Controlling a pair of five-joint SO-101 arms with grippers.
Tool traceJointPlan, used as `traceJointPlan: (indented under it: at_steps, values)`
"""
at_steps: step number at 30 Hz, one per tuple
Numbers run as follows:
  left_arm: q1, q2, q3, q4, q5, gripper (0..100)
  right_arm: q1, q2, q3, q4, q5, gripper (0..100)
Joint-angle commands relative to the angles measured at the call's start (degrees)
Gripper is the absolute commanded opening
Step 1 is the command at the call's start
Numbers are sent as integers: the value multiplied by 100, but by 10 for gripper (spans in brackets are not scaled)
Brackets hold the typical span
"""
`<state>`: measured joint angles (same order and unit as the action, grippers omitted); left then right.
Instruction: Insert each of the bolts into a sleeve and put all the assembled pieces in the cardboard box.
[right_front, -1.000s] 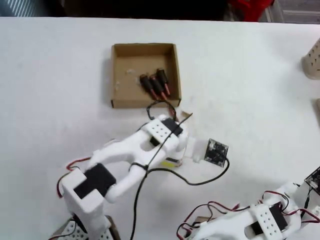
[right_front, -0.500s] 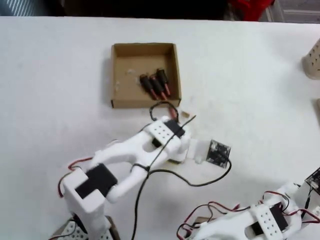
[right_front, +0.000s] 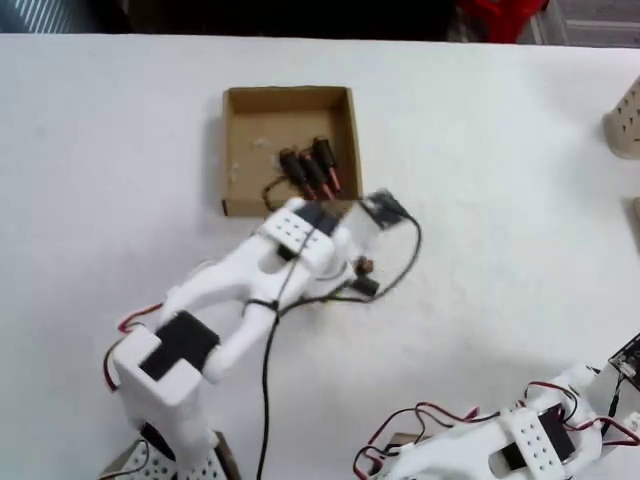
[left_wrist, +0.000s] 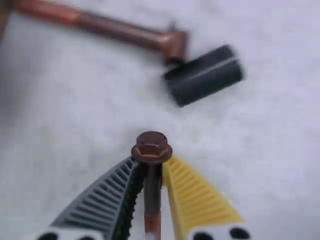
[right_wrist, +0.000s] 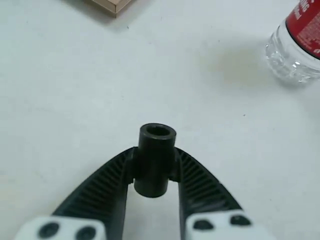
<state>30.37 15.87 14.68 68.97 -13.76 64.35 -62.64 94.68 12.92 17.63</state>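
Observation:
My left gripper (left_wrist: 151, 164) is shut on a copper bolt (left_wrist: 151, 148), clamped between a grey finger and a yellow one, head outward. Just past it on the white table lie a black sleeve (left_wrist: 202, 82) and a second copper bolt (left_wrist: 105, 28). In the high view the left arm's wrist (right_front: 300, 235) sits by the front right corner of the cardboard box (right_front: 226, 150), which holds three assembled pieces (right_front: 311, 171). A small brown and dark bit (right_front: 364, 275) shows just right of that wrist. My right gripper (right_wrist: 155, 156) is shut on an upright black sleeve (right_wrist: 156, 162).
A plastic bottle (right_wrist: 296, 42) stands on the table beyond the right gripper, and a wooden corner (right_wrist: 112, 4) lies farther off. The right arm (right_front: 530, 445) rests at the table's front right edge. A pale object (right_front: 625, 122) sits at the far right.
The left arm has swung left and toward the box, and its wrist has rolled, carrying the camera block from the right side up to the box's corner. The right arm has not moved.

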Motion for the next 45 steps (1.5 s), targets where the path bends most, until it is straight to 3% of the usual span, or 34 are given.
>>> traceJointPlan:
  at_steps: [1, 12, 14, 19, 24, 32, 36, 45]
  values:
    - [-787, -57, -334, 44, 949, 32, -163, -110, -202, -75, 70, 17]
    - [-3116, -48, -580, 44, 2866, 21, -848, -84, -193, 40, 79, 17]
    - [-3582, -40, -563, 44, 3103, 21, -1103, -101, -202, 259, 387, 17]
    - [-4409, -57, 18, -457, 3042, 21, -1947, -101, -246, 796, 686, 17]
    - [-5086, -57, 387, -835, 2400, 21, -2369, -101, -782, 1745, 668, 17]
    - [-5385, -66, 492, -905, 2136, 20, -3389, -57, -1442, 2809, 659, 17]
    - [-5385, -154, 598, -958, 2127, 20, -3952, -48, -1618, 3081, 193, 17]
    - [-5385, -2018, 2532, -2207, 1908, 21, -5138, -48, -1820, 3222, -334, 17]
